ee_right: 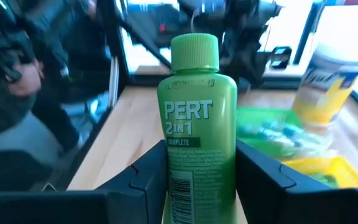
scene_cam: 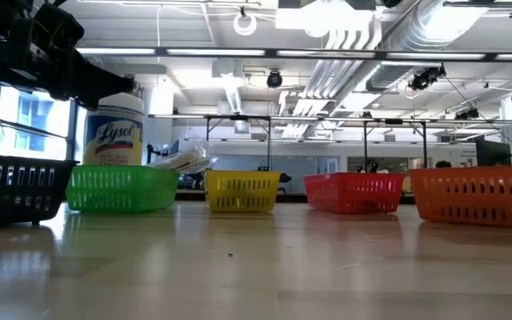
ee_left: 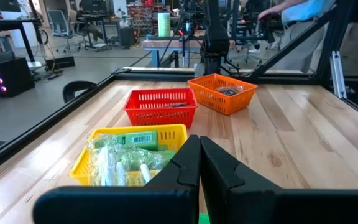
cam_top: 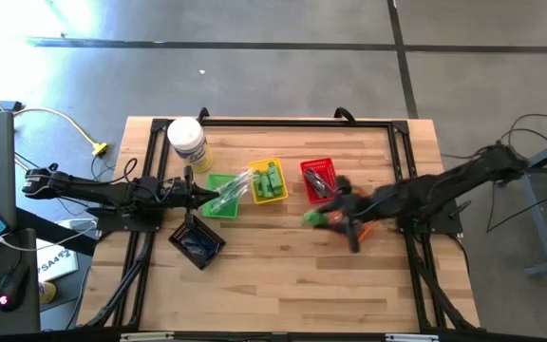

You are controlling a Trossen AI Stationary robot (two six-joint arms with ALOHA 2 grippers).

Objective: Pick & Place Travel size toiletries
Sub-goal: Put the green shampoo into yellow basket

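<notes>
The right tool [ee_right: 197, 180] grips a green bottle [ee_right: 196, 130] upright between its two fingers; the label reads "PERT 2 in 1" and the ribbed cap points up. In the high view this right tool [cam_top: 323, 217] sits just in front of the red basket [cam_top: 317, 178], with the bottle [cam_top: 311, 218] showing as a green spot at its tip, beside the orange basket, which the arm mostly hides there.

The left tool [ee_left: 199, 163] is closed, its fingers pressed together with nothing between them. From above, the left tool [cam_top: 200, 197] reaches over the green basket [cam_top: 218, 195], close to the white jar [cam_top: 187, 142] with the yellow label.

The yellow basket [ee_left: 160, 132] holds several green bottles. The clear-wrapped sticks [cam_top: 234, 192] lie across the edge between the green and yellow baskets. The red basket holds dark slim sticks [cam_top: 320, 177]. A black basket [cam_top: 197, 241] sits on the table [cam_top: 283, 285] nearer the front edge, with dark pieces inside. In the low view the five baskets stand in a row: black, green, yellow, red, orange [scene_cam: 474, 193], with the jar behind the green one.

A person [ee_left: 291, 12] shows partly in the room beyond the table.
</notes>
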